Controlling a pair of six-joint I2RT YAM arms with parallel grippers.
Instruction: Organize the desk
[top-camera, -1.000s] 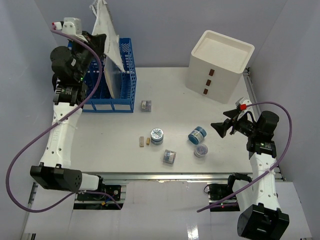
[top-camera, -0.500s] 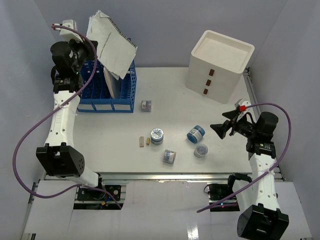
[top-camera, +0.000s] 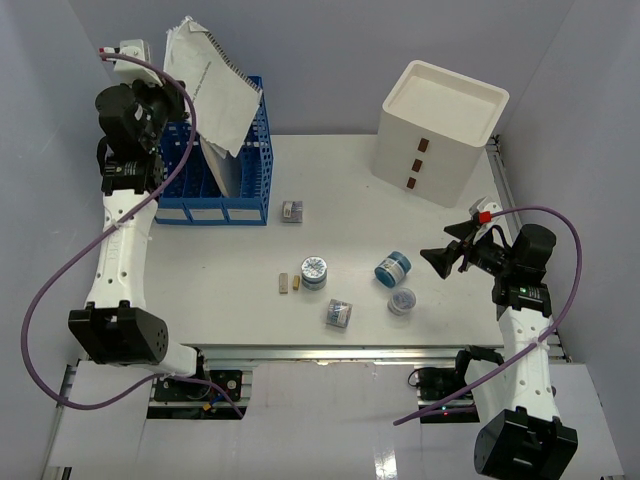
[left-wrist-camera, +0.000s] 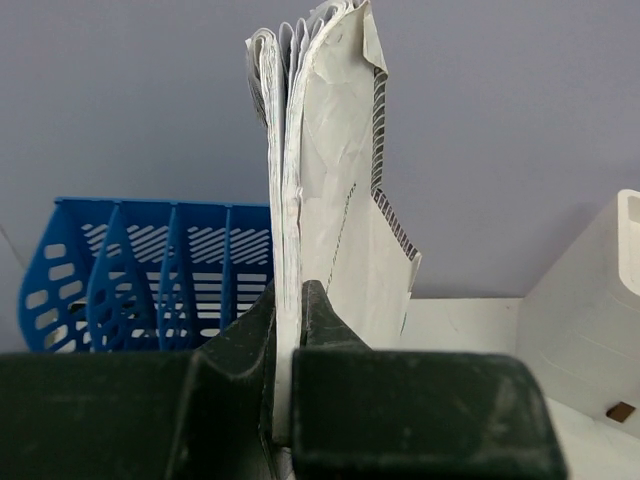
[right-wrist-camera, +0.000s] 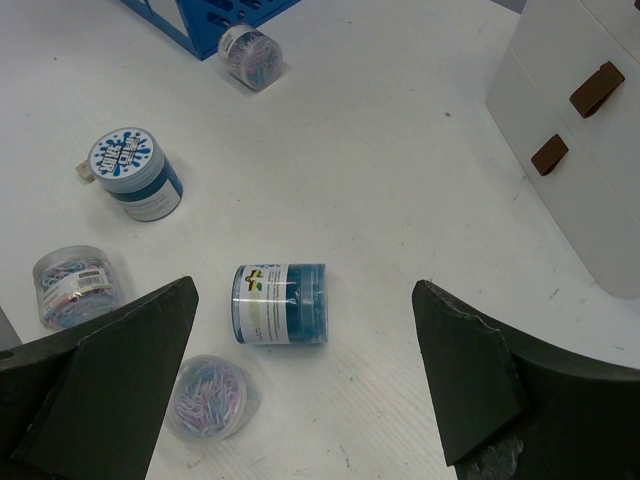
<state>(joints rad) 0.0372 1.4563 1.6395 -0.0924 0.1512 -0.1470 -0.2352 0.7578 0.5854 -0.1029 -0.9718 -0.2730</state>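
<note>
Left gripper pinches the notebook above the rack, not yet slotted; right gripper gapes empty; jars litter the desk right of the rack.

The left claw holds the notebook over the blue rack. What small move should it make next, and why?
Probably lower the notebook toward an open slot of the blue rack. The left claw is shut on it, and it hangs tilted over the rack, apparently not yet inside any slot.
</note>
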